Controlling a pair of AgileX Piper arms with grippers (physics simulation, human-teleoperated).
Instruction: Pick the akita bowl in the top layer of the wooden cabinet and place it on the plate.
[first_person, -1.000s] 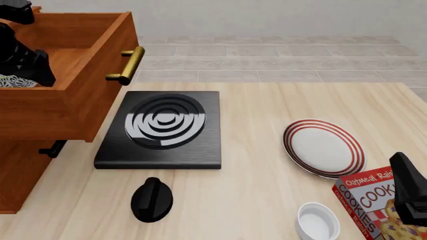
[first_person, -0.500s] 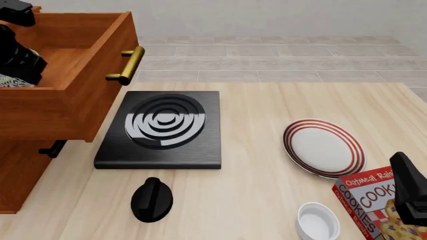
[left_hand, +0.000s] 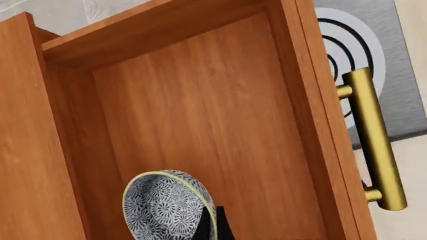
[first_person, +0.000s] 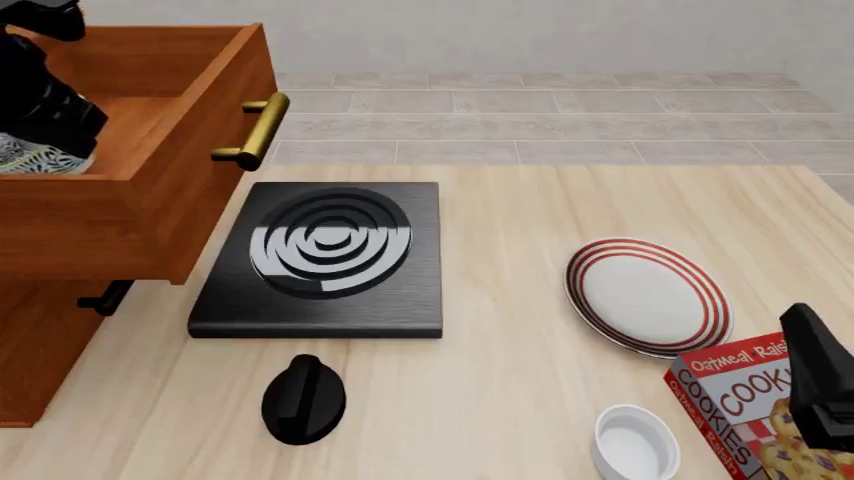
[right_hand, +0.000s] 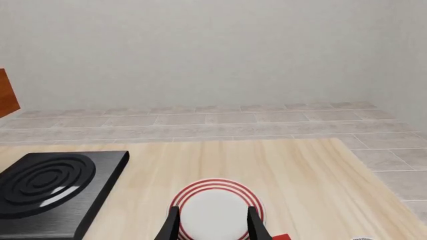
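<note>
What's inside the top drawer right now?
The akita bowl, its rim between the left gripper fingers; bare wood elsewhere. The drawer floor beneath the bowl is hidden.

The bowl (first_person: 30, 155) is mostly hidden by the drawer (first_person: 160, 190) wall and the left tool (left_hand: 212, 227), which the picture's edge cuts. The cookie box (first_person: 761, 415) is cut off too.

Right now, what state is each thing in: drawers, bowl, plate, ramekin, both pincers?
top layer: pulled open.
lower drawer: shut.
akita bowl: tilted inside the open drawer, left pincer on its rim.
plate: flat on the table, bare.
ramekin: upright, empty.
right pincer: open, holding nothing, above the cookie box.
</note>
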